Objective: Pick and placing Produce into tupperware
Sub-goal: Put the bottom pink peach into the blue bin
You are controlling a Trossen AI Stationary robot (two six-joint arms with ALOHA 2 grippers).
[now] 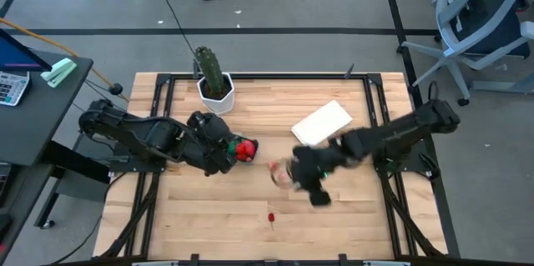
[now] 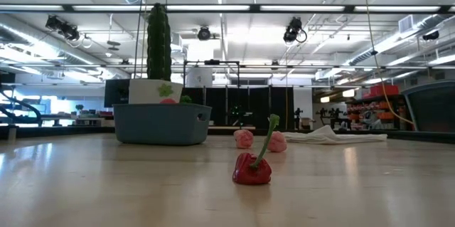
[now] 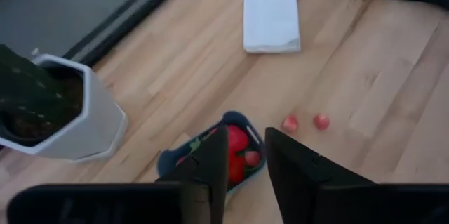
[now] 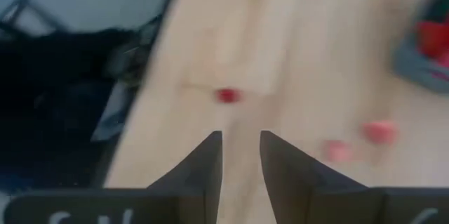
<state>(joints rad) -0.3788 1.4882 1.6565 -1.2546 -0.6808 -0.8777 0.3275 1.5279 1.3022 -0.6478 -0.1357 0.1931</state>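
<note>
The teal tupperware point(image 1: 242, 151) stands on the table left of centre and holds red produce point(image 3: 237, 147) and a green piece point(image 3: 195, 144). My left gripper point(image 3: 245, 164) is open and empty, above the container's near-left side. Two small pink pieces point(image 1: 275, 170) lie on the wood to the container's right; they also show in the low view point(image 2: 244, 139). A red pepper with a green stem point(image 2: 252, 169) lies nearer the front edge point(image 1: 271, 215). My right gripper point(image 4: 240, 155) is open and empty, high above the table right of the pink pieces point(image 1: 315, 189).
A tall green cactus in a white hexagonal pot point(image 1: 214, 82) stands at the far edge behind the container. A flat white rectangular item point(image 1: 322, 122) lies at the far right. Bare wood stretches along the front of the table.
</note>
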